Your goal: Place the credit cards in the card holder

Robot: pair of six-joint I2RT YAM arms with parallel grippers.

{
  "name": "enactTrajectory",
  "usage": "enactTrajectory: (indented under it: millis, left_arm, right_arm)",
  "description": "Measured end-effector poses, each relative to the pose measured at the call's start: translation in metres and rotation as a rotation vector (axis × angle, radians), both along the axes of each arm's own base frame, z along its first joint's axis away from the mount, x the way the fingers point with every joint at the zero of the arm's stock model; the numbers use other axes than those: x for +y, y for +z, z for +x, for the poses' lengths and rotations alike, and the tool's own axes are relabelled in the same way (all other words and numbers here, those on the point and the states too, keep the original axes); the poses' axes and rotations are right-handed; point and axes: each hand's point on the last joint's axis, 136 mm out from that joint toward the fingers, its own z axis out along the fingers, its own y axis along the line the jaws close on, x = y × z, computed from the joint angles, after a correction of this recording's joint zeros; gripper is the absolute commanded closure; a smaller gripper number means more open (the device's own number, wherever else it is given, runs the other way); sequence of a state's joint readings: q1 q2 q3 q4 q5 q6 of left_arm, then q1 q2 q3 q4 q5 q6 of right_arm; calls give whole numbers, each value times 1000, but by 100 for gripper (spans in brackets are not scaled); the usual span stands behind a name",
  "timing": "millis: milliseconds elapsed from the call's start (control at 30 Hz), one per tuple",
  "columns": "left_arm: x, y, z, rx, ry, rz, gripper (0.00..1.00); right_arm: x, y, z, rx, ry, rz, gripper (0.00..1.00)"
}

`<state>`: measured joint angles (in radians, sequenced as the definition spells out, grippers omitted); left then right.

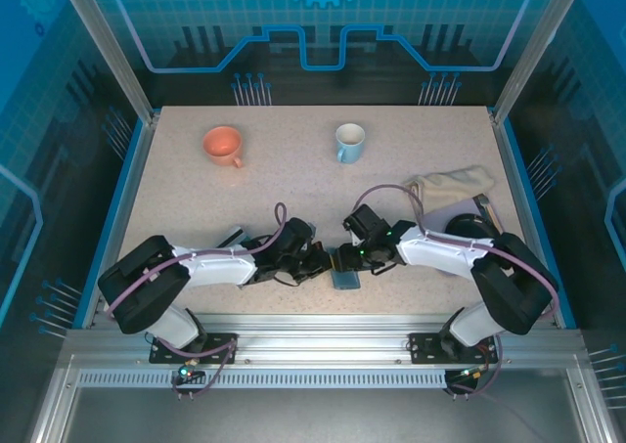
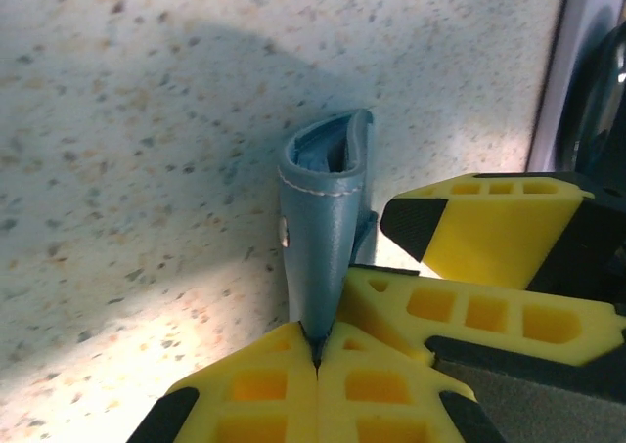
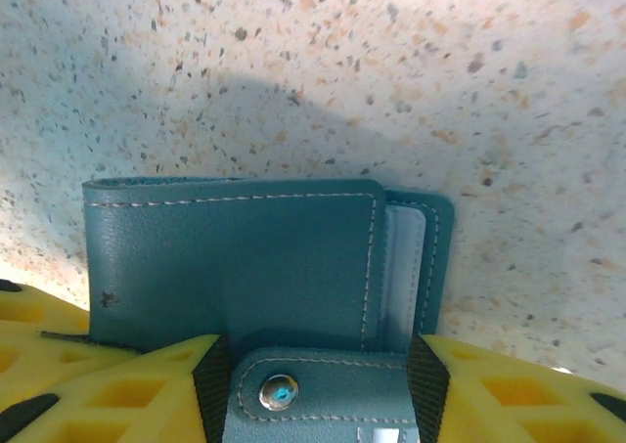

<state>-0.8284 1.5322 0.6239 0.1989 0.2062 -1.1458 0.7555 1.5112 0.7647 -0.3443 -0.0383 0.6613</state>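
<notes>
One holder [image 1: 344, 277] [image 2: 321, 230] [image 3: 230, 262] is at 6 o'clock on the table [image 1: 293, 189], between both grippers. We see the left gripper [image 1: 320, 263] [image 2: 315, 353] pinched tight on its edge. The right gripper [image 1: 356, 257] [image 3: 318, 389] has its jaws apart, straddling the snap strap [image 3: 293, 396]; hold unclear. Orange mug [image 1: 223, 146] at 11, blue mug [image 1: 349, 142] at 12, cloth [image 1: 452, 185] at 3.

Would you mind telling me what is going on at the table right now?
Both arms are working on the card holder near the front edge of the table. The left gripper is shut on one edge of the holder. The right gripper has its jaws apart on either side of the holder's snap strap. Neither gripper holds a card.
</notes>
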Motion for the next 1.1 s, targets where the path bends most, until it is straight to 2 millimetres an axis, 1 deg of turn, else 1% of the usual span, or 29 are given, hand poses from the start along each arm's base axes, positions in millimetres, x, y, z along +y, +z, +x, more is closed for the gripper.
enactTrajectory:
  millis: [67,167,300,333,367,433,467,500,633,700,800,933,1000,1100]
  left_arm:
    - [3,-4,-2,10,0,11,100]
    - [4,-5,-2,11,5,21,100]
    - [5,0,-1,-8,12,12,100]
    - [5,4,-1,-15,12,4,100]
    - [6,7,-2,-23,13,-4,100]
    - [9,18,-1,-48,20,-25,100]
    - [9,21,-1,-54,21,-31,100]
    - [9,23,-2,-59,20,-38,100]
    - [11,21,-2,-60,16,-28,100]
    - [12,20,-2,-64,9,-20,100]
    - [13,17,-3,-60,4,-7,100]
    - [13,9,-4,-43,2,12,100]
    - [12,9,-3,-41,2,14,100]
    - [11,10,-2,-48,-3,14,100]
  right_arm:
    - [2,-4,-1,-12,11,-24,49]
    - [2,-4,0,-40,15,-70,55]
    - [-2,1,4,-73,-10,-114,63]
    - [-7,2,7,-91,-24,-138,64]
    - [-19,1,7,-93,-45,-175,65]
    - [-53,-9,5,-69,-101,-270,65]
    - [-66,-13,2,-51,-120,-306,64]
    - [-74,-14,0,-31,-136,-317,62]
    - [-73,4,-1,-55,-139,-268,56]
    - [-67,14,-1,-65,-136,-222,53]
    - [-56,24,1,-67,-128,-156,52]
    - [-43,29,4,-56,-116,-105,52]
    - [-40,30,4,-52,-111,-91,52]
    - [-33,32,4,-45,-100,-58,56]
